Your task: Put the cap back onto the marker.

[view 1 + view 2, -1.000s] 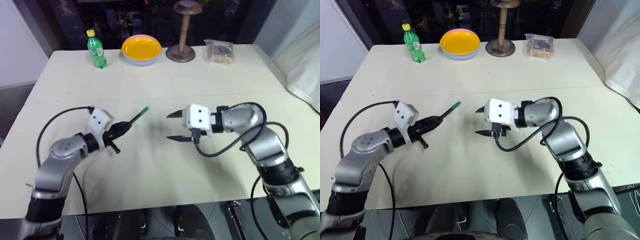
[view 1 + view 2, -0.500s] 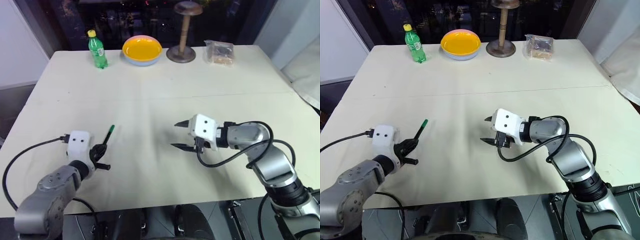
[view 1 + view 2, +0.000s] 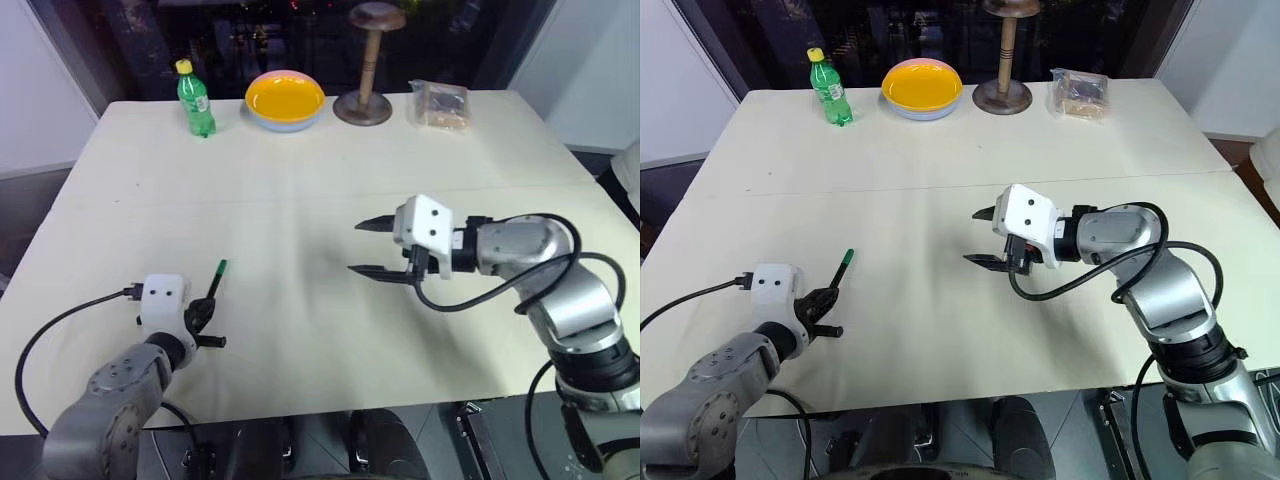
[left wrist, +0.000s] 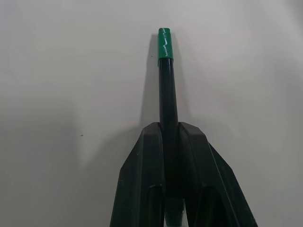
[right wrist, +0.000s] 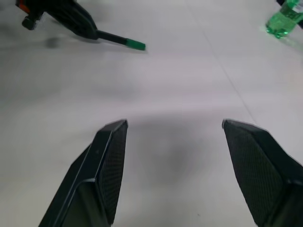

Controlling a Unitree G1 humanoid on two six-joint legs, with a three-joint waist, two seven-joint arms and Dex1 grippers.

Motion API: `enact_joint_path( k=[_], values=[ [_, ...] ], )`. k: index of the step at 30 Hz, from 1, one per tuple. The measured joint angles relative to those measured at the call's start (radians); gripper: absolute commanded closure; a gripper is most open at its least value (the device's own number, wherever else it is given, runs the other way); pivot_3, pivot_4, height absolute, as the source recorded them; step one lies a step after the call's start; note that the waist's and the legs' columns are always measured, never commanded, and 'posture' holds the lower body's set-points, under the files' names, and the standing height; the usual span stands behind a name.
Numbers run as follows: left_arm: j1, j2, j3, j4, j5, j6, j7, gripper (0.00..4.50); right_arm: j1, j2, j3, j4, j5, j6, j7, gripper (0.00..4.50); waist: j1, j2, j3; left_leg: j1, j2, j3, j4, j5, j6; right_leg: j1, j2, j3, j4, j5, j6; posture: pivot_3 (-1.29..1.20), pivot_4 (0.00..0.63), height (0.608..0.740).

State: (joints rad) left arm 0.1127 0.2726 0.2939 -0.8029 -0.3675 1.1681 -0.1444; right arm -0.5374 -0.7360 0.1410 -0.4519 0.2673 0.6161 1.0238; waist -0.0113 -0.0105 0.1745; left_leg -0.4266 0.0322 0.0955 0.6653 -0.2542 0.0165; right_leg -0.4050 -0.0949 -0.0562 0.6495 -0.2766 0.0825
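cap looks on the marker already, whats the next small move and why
Probably lower the marker to the table and open the left gripper. The green cap already sits on the marker's end, the left gripper is shut on the marker low over the table, and the right gripper hangs open with nothing in it, off to the side.

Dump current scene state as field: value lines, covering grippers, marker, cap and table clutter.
left gripper: shut on the thin dark marker, low over the cream table, near its front left
cap: small green cap sits on the marker's far end, looks seated
right gripper: open, nothing between its fingers, above the table, apart from the marker
back edge clutter: green soda bottle, bowl with yellow inside, wooden stand, clear plastic bag
task status: cap appears on; not confirmed as fully pressed
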Motion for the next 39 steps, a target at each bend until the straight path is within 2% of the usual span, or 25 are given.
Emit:
enact_joint_path(
  k=[18,34,39],
  values=[
    [0.029,-0.009,-0.016,0.018,0.016,-0.068,0.021,4.50,0.006,-0.068,0.000,-0.023,0.110,0.029,0.024,1.23,0.000,0.000,0.000,0.000,0.000,0.000,-0.001,-0.001,-0.001,-0.001,-0.002,0.000,-0.002,0.000,-0.001,0.00,0.150,0.740],
    [0.018,-0.010,-0.036,0.028,0.024,-0.074,0.027,4.50,-0.005,-0.079,-0.047,-0.055,0.191,0.072,0.015,1.23,0.000,0.000,0.000,-0.001,0.000,0.000,-0.002,-0.002,-0.003,-0.002,-0.002,0.000,-0.003,0.000,-0.002,0.00,0.150,0.740],
    [0.023,-0.014,-0.047,0.038,0.022,-0.079,0.021,2.13,-0.006,-0.090,-0.048,-0.061,0.208,0.076,0.013,1.14,-0.001,0.000,0.000,-0.001,0.000,0.000,-0.002,-0.002,-0.003,-0.002,-0.002,0.000,-0.003,0.000,-0.002,0.00,0.150,0.740]
  ],
)
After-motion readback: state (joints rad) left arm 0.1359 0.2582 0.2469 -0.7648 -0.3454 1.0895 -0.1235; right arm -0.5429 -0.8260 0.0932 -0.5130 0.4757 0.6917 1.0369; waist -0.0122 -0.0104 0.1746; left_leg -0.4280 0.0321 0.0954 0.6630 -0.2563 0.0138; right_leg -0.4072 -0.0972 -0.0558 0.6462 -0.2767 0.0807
